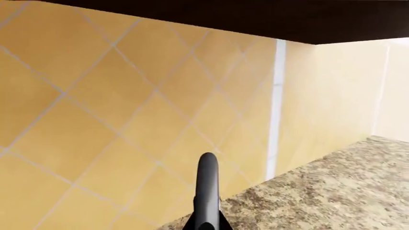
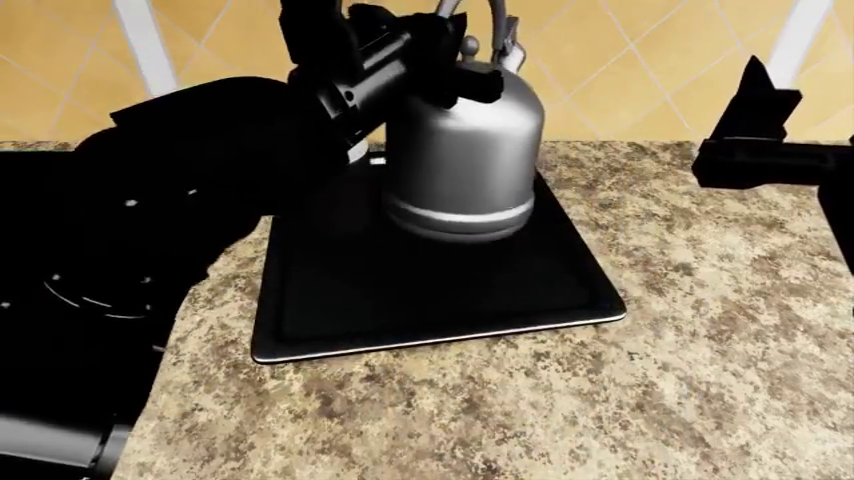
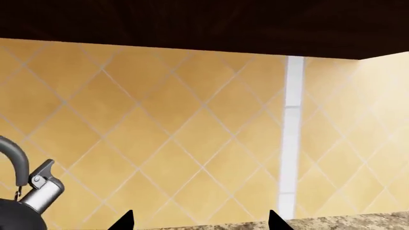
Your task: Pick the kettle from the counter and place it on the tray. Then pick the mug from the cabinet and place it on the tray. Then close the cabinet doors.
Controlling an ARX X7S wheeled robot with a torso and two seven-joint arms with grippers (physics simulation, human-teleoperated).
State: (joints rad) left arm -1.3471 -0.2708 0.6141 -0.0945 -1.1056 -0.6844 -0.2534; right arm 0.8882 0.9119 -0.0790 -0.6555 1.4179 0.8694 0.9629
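Note:
The grey metal kettle is slightly tilted over the back half of the black tray on the granite counter. I cannot tell whether its base touches the tray. My left gripper is shut on the kettle's dark arched handle at its top. My right gripper is open and empty, in the air to the right of the tray. In the right wrist view its fingertips stand wide apart, and the kettle's spout shows to one side. The mug is partly in view behind my left gripper.
A tiled yellow wall with white strips rises behind the counter. The dark underside of a wall cabinet hangs above it. My bulky left arm covers the counter left of the tray.

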